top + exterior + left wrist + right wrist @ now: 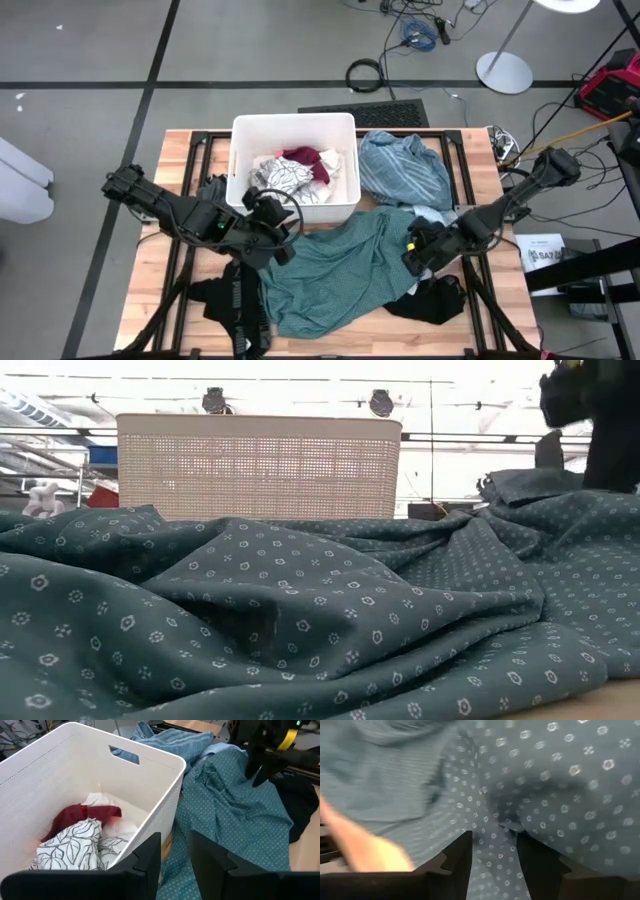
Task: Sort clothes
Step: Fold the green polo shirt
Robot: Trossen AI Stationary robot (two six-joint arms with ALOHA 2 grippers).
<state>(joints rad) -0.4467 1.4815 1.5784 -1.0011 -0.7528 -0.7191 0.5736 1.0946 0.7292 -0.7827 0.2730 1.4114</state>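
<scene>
Only "PUMA" on the black garment [238, 305]; left tool [175, 857] and right tool [492, 851] both open, empty.

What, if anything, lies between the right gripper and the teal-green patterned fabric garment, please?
Nothing visible: the right gripper hangs directly over the teal-green patterned fabric garment, jaws open, with only cloth beyond its fingers.

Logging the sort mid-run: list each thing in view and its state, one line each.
teal garment: spread on table, crumpled
light blue garment: heaped beside bin
black garment: on table, white lettering up
dark red garment: in bin
white patterned garment: in bin
bin: upright, partly filled
left gripper: open, empty
right gripper: open, over teal garment
</scene>
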